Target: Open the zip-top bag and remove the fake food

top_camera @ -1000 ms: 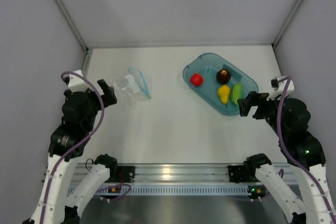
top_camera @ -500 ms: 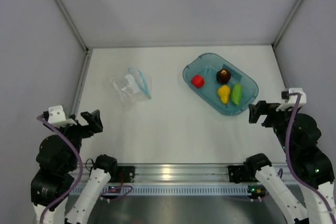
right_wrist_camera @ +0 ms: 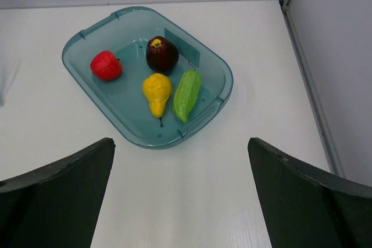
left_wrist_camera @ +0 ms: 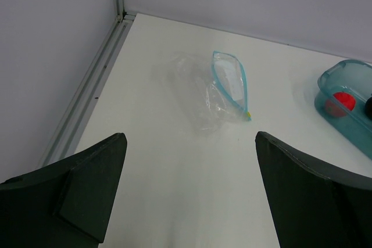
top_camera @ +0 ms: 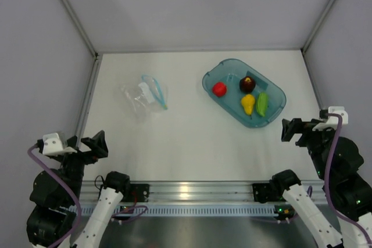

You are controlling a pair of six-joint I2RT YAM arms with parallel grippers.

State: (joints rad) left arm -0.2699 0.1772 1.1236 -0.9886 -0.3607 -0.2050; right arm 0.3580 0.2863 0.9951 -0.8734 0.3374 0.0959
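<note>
Only the top view shows both arms at once. The left hand [top_camera: 85,144] hangs over the near-left corner of the white surface [top_camera: 192,132] and the right hand [top_camera: 299,128] over the near-right edge. Both have their fingers spread apart and hold nothing.

The left wrist view, framed by that hand's [left_wrist_camera: 189,136] dark fingers, gives the closest look at the small clear crinkly zip-top bag [left_wrist_camera: 204,88]. Its light blue zip strip [left_wrist_camera: 234,83] forms a narrow loop, so the mouth gapes slightly. This view shows only a corner of the teal translucent plastic tray [left_wrist_camera: 326,79] and the red round toy piece [left_wrist_camera: 343,99].

From above, the bag [top_camera: 142,93] lies flat on the left half of the surface. Its strip [top_camera: 157,92] runs from far-left to near-right, the mouth faces right toward the tray [top_camera: 230,61], and the crumpled body trails off to the left.

The right wrist view, between its own spread hand [right_wrist_camera: 180,141], shows all the fake food inside the tray [right_wrist_camera: 227,79]:
- the red piece [right_wrist_camera: 106,65] on the left
- the dark maroon round piece [right_wrist_camera: 161,54] at the far side
- the yellow pear-shaped piece [right_wrist_camera: 157,93] with its narrow end toward the camera
- the green oblong piece [right_wrist_camera: 186,94] just beside the pear, its long axis running near to far

Seen from above, the tray's long axis runs diagonally. It sits well apart from the bag, with open surface between them. Nothing stands between either hand and the thing in front of it.
</note>
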